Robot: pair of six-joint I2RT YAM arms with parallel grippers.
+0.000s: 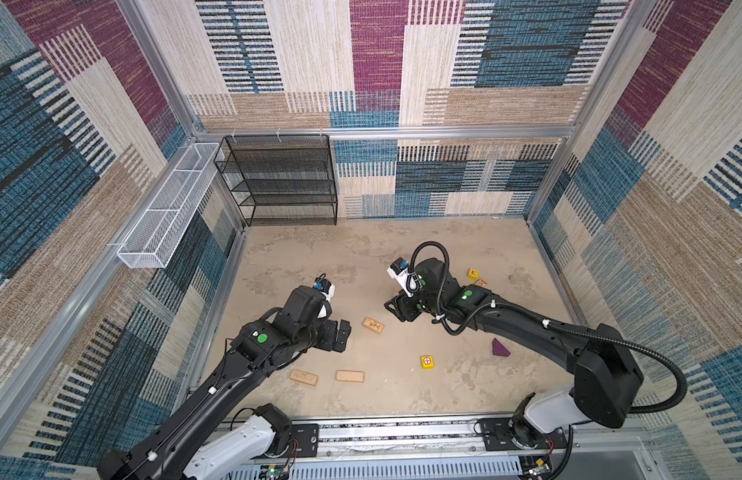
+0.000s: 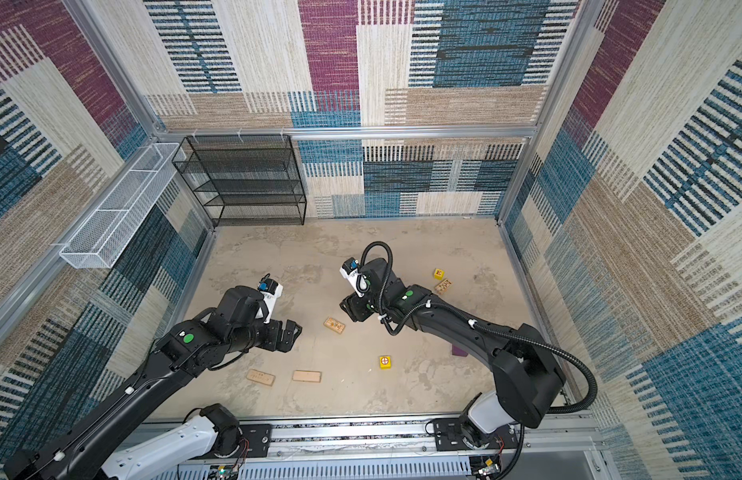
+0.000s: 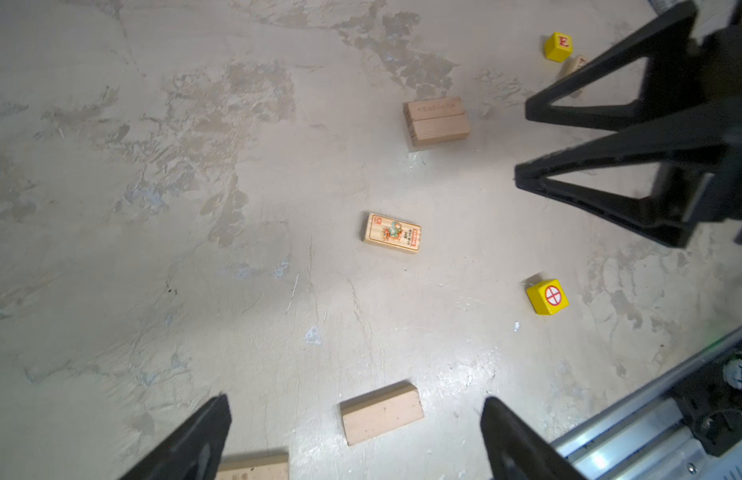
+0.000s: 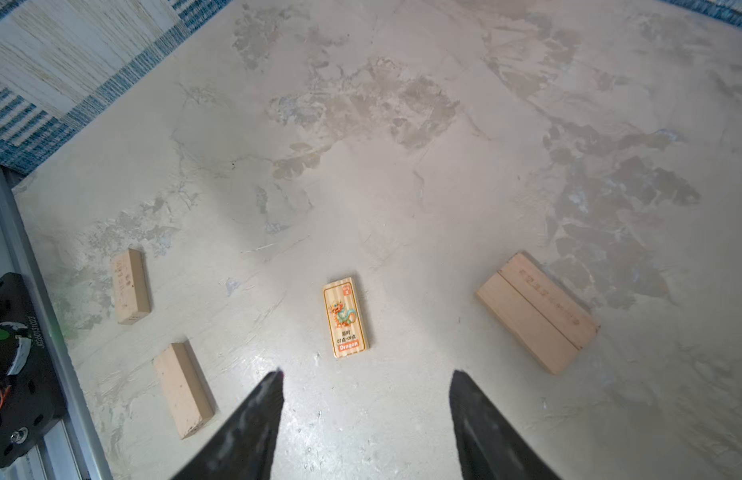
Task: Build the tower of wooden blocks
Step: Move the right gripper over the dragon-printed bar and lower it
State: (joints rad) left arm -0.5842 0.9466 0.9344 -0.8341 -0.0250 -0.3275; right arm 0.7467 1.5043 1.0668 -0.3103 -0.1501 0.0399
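Note:
The wood blocks lie scattered and no tower stands. A dragon-printed plank point(image 1: 373, 325) point(image 4: 345, 321) lies mid-floor between my grippers. Two plain planks point(image 1: 304, 377) point(image 1: 350, 376) lie nearer the front. By my right gripper sits a tan block point(image 3: 437, 120) point(image 4: 535, 311) with a lengthwise seam; whether it is a single plank or two, I cannot tell. Yellow cubes point(image 1: 428, 362) point(image 1: 473, 274) lie right, one beside another plank point(image 1: 481, 283). The purple wedge point(image 1: 500, 348) lies under my right arm. My left gripper point(image 1: 340, 336) point(image 3: 354, 401) and right gripper point(image 1: 396, 309) point(image 4: 366, 372) hover open, holding nothing.
A black mesh shelf point(image 1: 282, 178) stands at the back left and a white wire basket point(image 1: 165, 212) hangs on the left wall. A metal rail point(image 1: 402, 432) runs along the front edge. Patterned walls enclose the floor.

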